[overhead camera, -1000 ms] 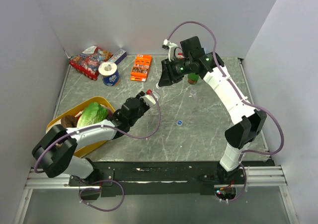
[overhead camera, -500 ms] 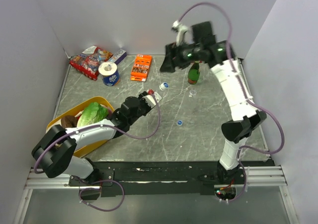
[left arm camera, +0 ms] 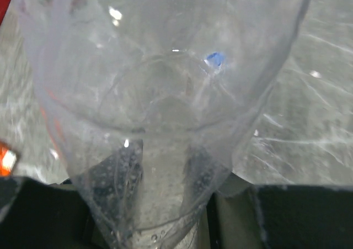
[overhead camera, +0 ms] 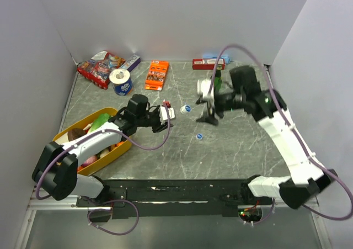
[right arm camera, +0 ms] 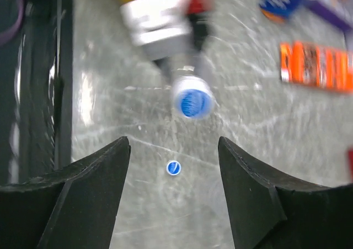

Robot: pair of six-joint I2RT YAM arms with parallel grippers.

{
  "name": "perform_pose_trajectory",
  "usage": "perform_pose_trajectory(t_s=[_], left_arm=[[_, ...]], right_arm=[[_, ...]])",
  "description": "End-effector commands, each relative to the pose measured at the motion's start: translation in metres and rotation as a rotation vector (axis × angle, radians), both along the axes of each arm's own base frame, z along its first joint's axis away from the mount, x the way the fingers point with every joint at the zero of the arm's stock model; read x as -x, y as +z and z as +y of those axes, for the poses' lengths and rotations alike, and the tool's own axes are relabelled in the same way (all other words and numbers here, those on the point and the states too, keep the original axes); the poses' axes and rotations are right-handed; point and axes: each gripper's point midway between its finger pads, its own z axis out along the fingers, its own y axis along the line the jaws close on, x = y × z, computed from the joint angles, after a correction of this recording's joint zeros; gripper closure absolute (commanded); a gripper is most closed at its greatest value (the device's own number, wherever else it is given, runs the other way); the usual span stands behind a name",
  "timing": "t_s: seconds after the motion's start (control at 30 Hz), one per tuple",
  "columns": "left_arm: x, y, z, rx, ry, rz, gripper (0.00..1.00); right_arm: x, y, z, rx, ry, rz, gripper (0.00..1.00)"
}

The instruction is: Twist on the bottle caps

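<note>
My left gripper (overhead camera: 169,114) is shut on a small clear bottle (overhead camera: 177,111), which points right with a blue cap (overhead camera: 187,109) on its neck. In the left wrist view this bottle (left arm camera: 165,94) fills the frame between the jaws of the left gripper (left arm camera: 165,205). A second blue cap (overhead camera: 199,136) lies loose on the table. My right gripper (overhead camera: 210,115) hangs open just right of the capped bottle. In the right wrist view the right gripper (right arm camera: 174,142) holds nothing, with the loose cap (right arm camera: 174,168) between its fingers and the capped bottle top (right arm camera: 192,103) beyond.
A green glass bottle (overhead camera: 217,81) stands behind the right gripper. A yellow tray (overhead camera: 122,147) of food sits at the left. At the back are a blue-and-white roll (overhead camera: 121,81), an orange box (overhead camera: 157,75), a red snack bag (overhead camera: 99,67) and a red box (overhead camera: 208,64).
My right gripper let go of the cap on the held bottle, opened, and swung from the back down toward the table's middle. The left gripper shifted slightly forward with the bottle.
</note>
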Motion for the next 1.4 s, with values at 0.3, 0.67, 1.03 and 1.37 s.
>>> perform_pose_trajectory(t_s=[0.3,0.67,1.03,1.37], left_arm=[[0.03,0.028,-0.01,-0.019,-0.274,-0.044,0.99],[0.027,0.035,-0.01,-0.015,-0.277,-0.094,0.99],[0.021,0.044,-0.016,0.031,-0.243,-0.094,0.99],[0.003,0.054,-0.018,0.061,-0.159,-0.133,0.99]], right_arm=[[0.026,0.005,0.034,0.064,0.374,-0.511,0.32],[0.036,-0.013,0.038,0.112,0.462,-0.495,0.41],[0.033,-0.027,0.038,0.153,0.473,-0.48,0.53],[0.024,-0.038,0.039,0.19,0.434,-0.391,0.83]])
